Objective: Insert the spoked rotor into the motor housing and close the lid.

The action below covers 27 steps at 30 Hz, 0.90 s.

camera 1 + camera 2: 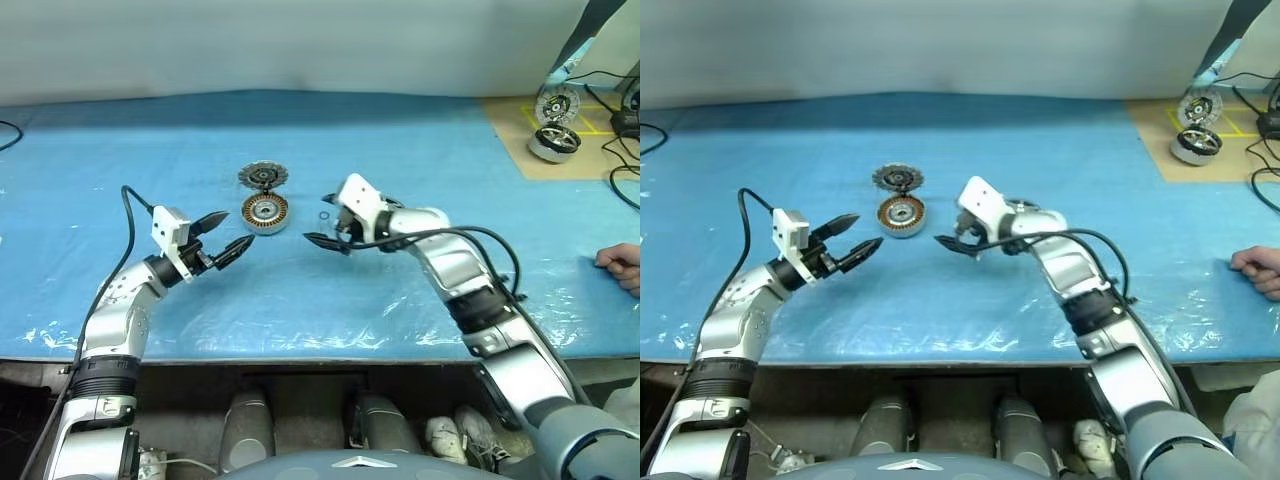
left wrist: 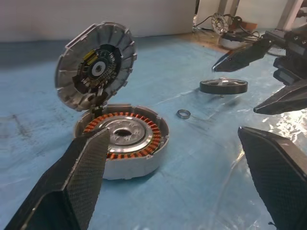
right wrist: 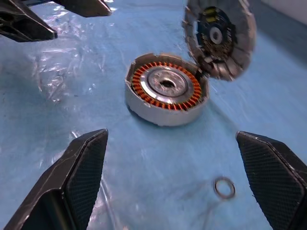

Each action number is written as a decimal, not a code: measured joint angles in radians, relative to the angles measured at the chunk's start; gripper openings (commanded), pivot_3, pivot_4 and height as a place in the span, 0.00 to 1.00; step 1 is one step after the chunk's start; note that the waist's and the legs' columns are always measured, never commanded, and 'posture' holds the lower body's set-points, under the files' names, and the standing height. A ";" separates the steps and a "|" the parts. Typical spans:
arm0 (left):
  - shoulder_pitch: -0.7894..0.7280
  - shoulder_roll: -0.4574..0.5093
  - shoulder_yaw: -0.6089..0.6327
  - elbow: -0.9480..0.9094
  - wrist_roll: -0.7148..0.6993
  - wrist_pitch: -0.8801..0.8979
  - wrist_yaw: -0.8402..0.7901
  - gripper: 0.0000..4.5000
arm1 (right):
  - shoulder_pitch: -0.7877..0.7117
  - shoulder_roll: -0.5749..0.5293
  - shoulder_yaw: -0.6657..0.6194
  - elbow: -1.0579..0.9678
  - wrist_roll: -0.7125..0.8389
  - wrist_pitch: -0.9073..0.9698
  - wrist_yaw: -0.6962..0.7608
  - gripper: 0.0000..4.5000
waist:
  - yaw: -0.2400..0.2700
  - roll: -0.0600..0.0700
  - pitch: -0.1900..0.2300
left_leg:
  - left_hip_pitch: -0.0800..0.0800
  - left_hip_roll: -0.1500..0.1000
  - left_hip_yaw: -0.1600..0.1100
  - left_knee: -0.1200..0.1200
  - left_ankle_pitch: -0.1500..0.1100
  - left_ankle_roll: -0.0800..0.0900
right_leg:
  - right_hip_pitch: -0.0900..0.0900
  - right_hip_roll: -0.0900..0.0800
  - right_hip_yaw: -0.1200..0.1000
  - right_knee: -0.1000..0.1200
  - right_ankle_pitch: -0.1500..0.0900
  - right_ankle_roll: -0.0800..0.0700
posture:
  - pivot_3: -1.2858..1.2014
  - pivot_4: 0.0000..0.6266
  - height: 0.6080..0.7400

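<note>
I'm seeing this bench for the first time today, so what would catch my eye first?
The motor housing near the middle of the blue table, its copper windings bare under the lid, which stands tilted open at its far edge. The left gripper and right gripper, both open and empty, flank it; a small metal ring lies nearby.

Table (image 1: 420, 150) spans the view. Housing (image 1: 265, 213) sits near centre w/ lid (image 1: 263, 177) hinged up at its 12 o'clock edge. Small ring (image 2: 183, 113) lies on the table at housing's 3 o'clock, close by; a flat disc (image 2: 223, 86) lies farther out the same way. Left gripper (image 1: 222, 236) at housing's 8 o'clock, right gripper (image 1: 322, 240) at its 4 o'clock, both near, not touching. One more motor (image 1: 555, 125) far off at 2 o'clock. Person's hand (image 1: 622, 266) on table's right edge, 3 o'clock.
</note>
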 measured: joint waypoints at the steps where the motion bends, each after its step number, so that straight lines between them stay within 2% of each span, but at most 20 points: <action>1: 0.017 0.002 0.008 -0.001 0.000 -0.001 0.003 0.99 | -0.042 0.033 0.021 0.070 -0.019 -0.040 0.008 1.00 | -0.003 0.000 0.000 | 0.000 0.000 0.000 0.000 0.000 0.000 | 0.000 0.000 0.000 0.000 0.000 0.000 | 0.52 0.24 1.00; 7: 0.059 0.003 0.028 -0.035 -0.002 -0.001 0.040 0.99 | -0.285 0.226 0.073 0.473 -0.095 -0.271 0.053 1.00 | -0.007 0.000 0.000 | -0.006 0.001 -0.001 0.001 0.000 0.000 | -0.005 0.000 -0.002 0.001 0.000 -0.001 | 0.52 0.24 1.00; 14: 0.141 -0.013 0.045 -0.140 -0.015 0.004 0.088 0.99 | -0.446 0.337 0.098 0.887 -0.219 -0.472 -0.007 1.00 | -0.008 0.000 0.000 | -0.008 0.002 -0.001 0.003 0.000 0.000 | -0.005 -0.001 -0.004 0.001 -0.002 -0.005 | 0.52 0.24 1.00; 20: 0.180 -0.023 0.043 -0.211 -0.020 0.019 0.127 0.99 | -0.499 0.373 0.106 1.049 -0.317 -0.513 -0.098 1.00 | -0.007 0.000 0.000 | -0.008 0.003 -0.001 0.005 0.000 0.000 | -0.005 -0.001 -0.005 0.004 -0.003 -0.007 | 0.52 0.24 1.00; 25: 0.196 -0.023 0.042 -0.247 -0.030 0.040 0.148 0.99 | -0.508 0.375 0.095 1.075 -0.338 -0.519 -0.097 1.00 | -0.007 0.000 0.000 | -0.008 0.003 -0.001 0.005 0.000 0.000 | -0.006 0.000 -0.005 0.005 -0.003 -0.007 | 0.52 0.24 1.00; 27: 0.196 -0.023 0.041 -0.256 -0.034 0.048 0.156 0.99 | -0.510 0.377 0.063 1.074 -0.328 -0.526 -0.054 1.00 | -0.007 0.000 0.000 | -0.008 0.003 -0.001 0.005 0.000 0.001 | -0.006 0.000 -0.005 0.005 -0.003 -0.007 | 0.52 0.24 1.00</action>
